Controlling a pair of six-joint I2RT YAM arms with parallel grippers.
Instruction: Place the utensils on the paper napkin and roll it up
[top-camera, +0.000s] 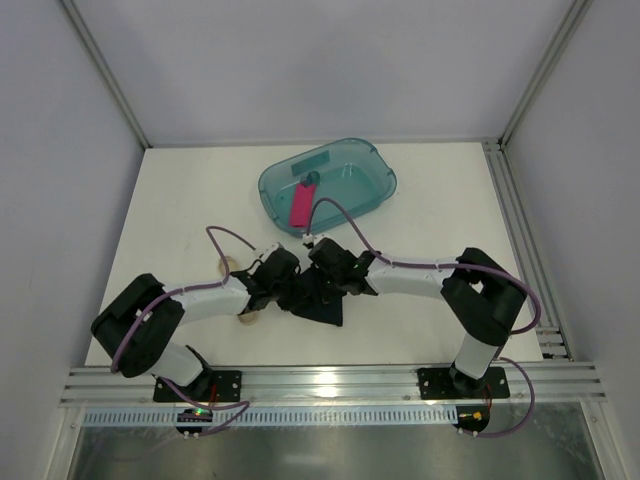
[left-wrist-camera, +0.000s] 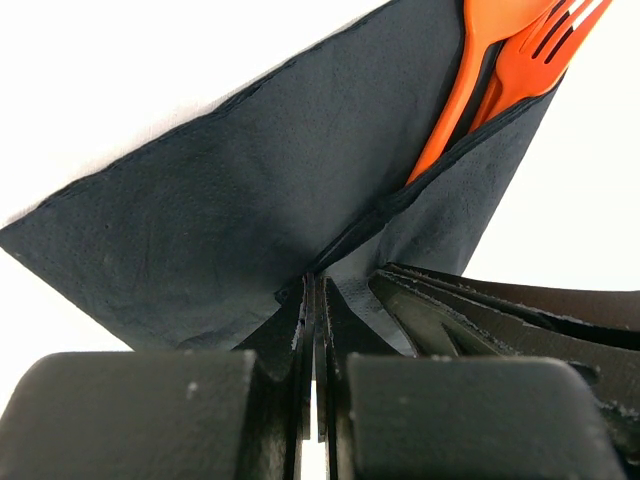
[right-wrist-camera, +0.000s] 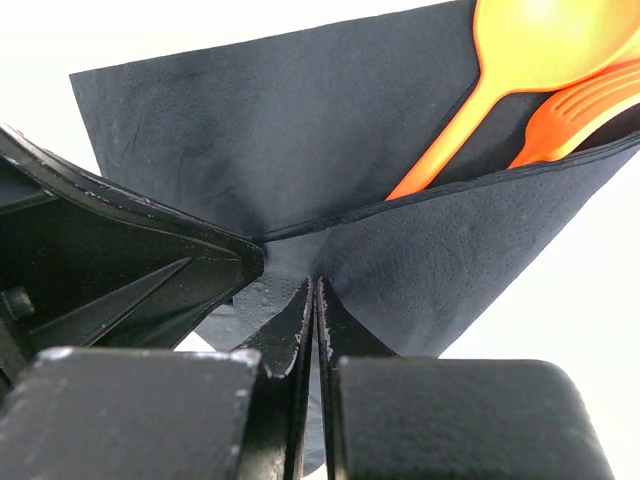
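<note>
The black paper napkin (top-camera: 322, 308) lies at the table's near middle, one flap folded over the orange utensils. In the left wrist view a spoon handle (left-wrist-camera: 452, 110) and a fork (left-wrist-camera: 535, 55) stick out of the napkin (left-wrist-camera: 220, 220) fold at the top right. The right wrist view shows the spoon (right-wrist-camera: 540, 45) and fork (right-wrist-camera: 585, 110) inside the napkin (right-wrist-camera: 300, 130). My left gripper (top-camera: 290, 292) (left-wrist-camera: 315, 285) is shut, pinching the napkin's edge. Right beside it my right gripper (top-camera: 318, 285) (right-wrist-camera: 317, 285) is shut on the same folded edge.
A teal translucent tub (top-camera: 375, 165) stands at the back middle with a pink flat bar (top-camera: 302, 207) inside. A pale beige ring (top-camera: 228, 266) shows by the left arm. The two grippers nearly touch; the right one's fingers (left-wrist-camera: 480, 310) fill the left wrist view's lower right.
</note>
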